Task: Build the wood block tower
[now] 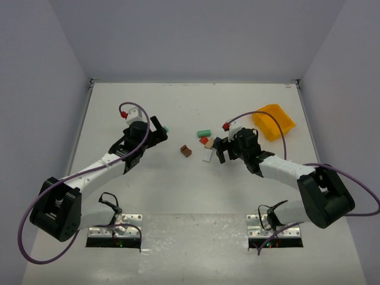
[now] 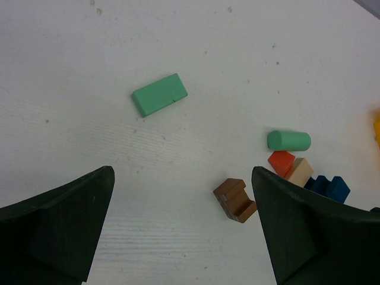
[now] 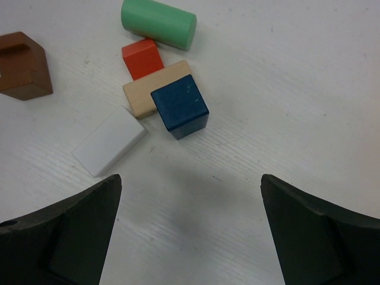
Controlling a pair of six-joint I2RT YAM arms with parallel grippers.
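Note:
The blocks lie loose on the table, none stacked. In the right wrist view a blue cube (image 3: 179, 105) touches a tan block (image 3: 148, 92), with a red block (image 3: 142, 58), a mint green cylinder (image 3: 158, 22), a white block (image 3: 110, 141) and a brown notched block (image 3: 22, 65) around them. My right gripper (image 3: 191, 184) is open and empty just short of the blue cube. My left gripper (image 2: 181, 178) is open and empty. A flat mint green block (image 2: 159, 94) lies ahead of it and the brown block (image 2: 236, 199) lies by its right finger.
A yellow plastic bin (image 1: 274, 122) stands at the right, behind my right gripper (image 1: 222, 151). My left gripper (image 1: 159, 132) is left of the block cluster. White walls close in the table (image 1: 190, 196) on three sides.

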